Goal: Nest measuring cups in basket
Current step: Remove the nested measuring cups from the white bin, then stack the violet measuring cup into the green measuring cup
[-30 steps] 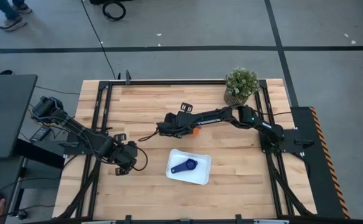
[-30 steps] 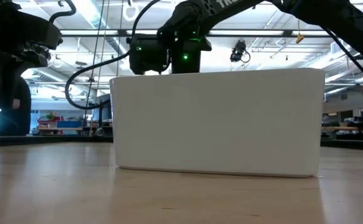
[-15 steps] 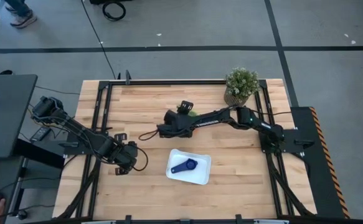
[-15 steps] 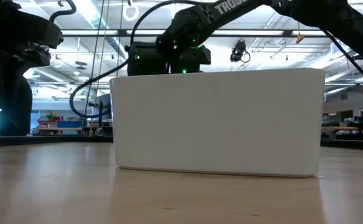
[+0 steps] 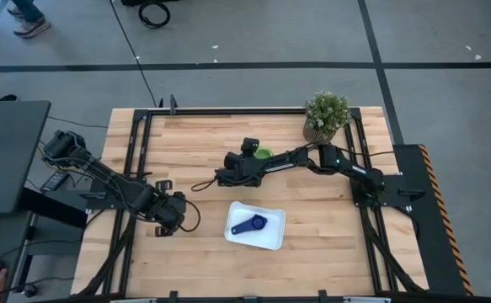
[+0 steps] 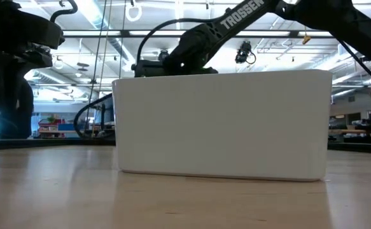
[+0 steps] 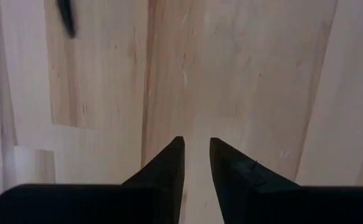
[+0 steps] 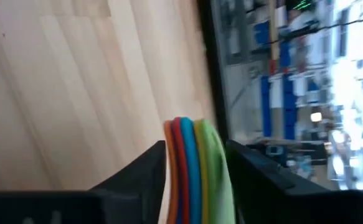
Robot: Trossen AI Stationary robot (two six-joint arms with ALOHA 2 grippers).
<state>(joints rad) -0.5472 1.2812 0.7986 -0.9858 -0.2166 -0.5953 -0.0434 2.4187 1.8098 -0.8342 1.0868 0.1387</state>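
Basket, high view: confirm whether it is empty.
No, the white basket holds one dark navy measuring cup, lying inside with its handle pointing toward the left arm's side.

The only lettering that can be read is in the low view: white capitals spelling "TROSSEN" run along the dark link of the right arm (image 6: 239,14), slanting upward above the white basket (image 6: 223,124). No other word, number, label or sign can be made out on the table, on the cups or in the room behind; the shelves and lights far off show only blurred shapes.
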